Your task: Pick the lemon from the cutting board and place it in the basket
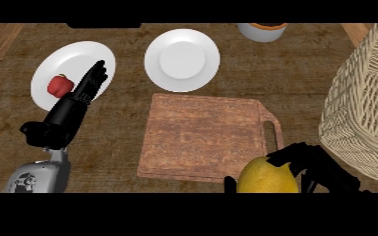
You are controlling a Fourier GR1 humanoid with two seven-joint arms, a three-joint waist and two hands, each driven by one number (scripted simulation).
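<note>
Hugging the lemon [269,176] with curled fingers [295,152], my right hand [321,169] is hanging at the near right corner of the cutting board [199,135], with the basket [358,105] just to its right.

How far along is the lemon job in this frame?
Grasp looks done: the right hand curls round the lemon at the near right corner of the cutting board. In hand: the carry. Left: moving it rightward over the basket and releasing. The left hand rests open at left.
</note>
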